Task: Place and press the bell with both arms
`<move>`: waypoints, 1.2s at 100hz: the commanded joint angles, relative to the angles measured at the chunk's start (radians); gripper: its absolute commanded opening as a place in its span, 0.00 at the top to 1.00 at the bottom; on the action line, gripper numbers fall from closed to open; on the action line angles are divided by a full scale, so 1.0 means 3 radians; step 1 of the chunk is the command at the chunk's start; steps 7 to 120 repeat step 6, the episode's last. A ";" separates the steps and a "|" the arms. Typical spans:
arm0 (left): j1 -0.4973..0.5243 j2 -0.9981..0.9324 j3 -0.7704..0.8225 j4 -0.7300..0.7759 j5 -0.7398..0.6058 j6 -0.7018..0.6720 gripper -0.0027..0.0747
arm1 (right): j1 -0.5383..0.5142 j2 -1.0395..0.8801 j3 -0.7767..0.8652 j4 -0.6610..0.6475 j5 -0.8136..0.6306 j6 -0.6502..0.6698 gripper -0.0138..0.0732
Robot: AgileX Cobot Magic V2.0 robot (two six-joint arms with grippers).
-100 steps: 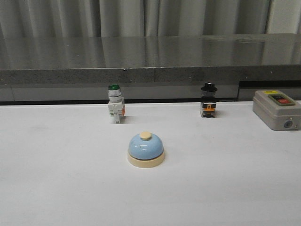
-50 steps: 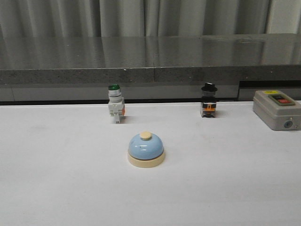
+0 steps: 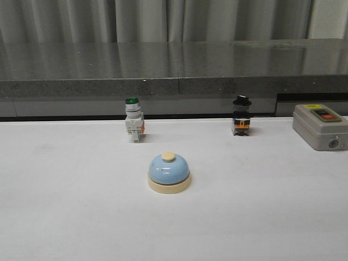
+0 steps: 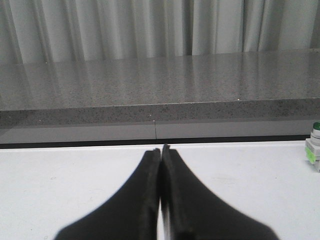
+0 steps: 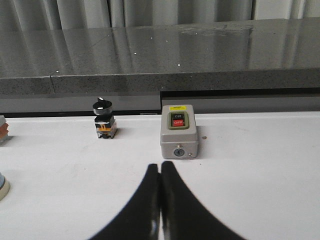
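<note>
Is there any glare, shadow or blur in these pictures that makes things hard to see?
Front view: soft even light, only faint shadows under the bell and the green-capped switch; the dark ledge mirrors the curtain. Left wrist view: the shut fingers are dark and slightly blurred. Right wrist view: small bright glints on the ledge; the grey box is sharp.

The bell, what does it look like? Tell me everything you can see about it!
The bell is a small shiny light-blue dome on a round cream base, with a cream button on top. It looks like painted metal, though that is a guess. It stands upright on the white table, near the middle, in front of the green-topped switch and the black-topped switch. Nothing touches it but the table; no tool is near it in the front view.
</note>
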 commanded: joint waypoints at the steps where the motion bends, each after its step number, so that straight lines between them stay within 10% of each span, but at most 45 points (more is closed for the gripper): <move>1: 0.0005 -0.0098 0.0142 -0.0005 -0.0264 -0.0031 0.99 | -0.0013 -0.0061 -0.0045 -0.0024 -0.0294 -0.0043 0.91; 120: 0.0005 -0.0098 0.0142 -0.0005 -0.0264 -0.0031 0.99 | -0.0013 -0.0061 -0.0045 -0.0024 -0.0294 -0.0043 0.91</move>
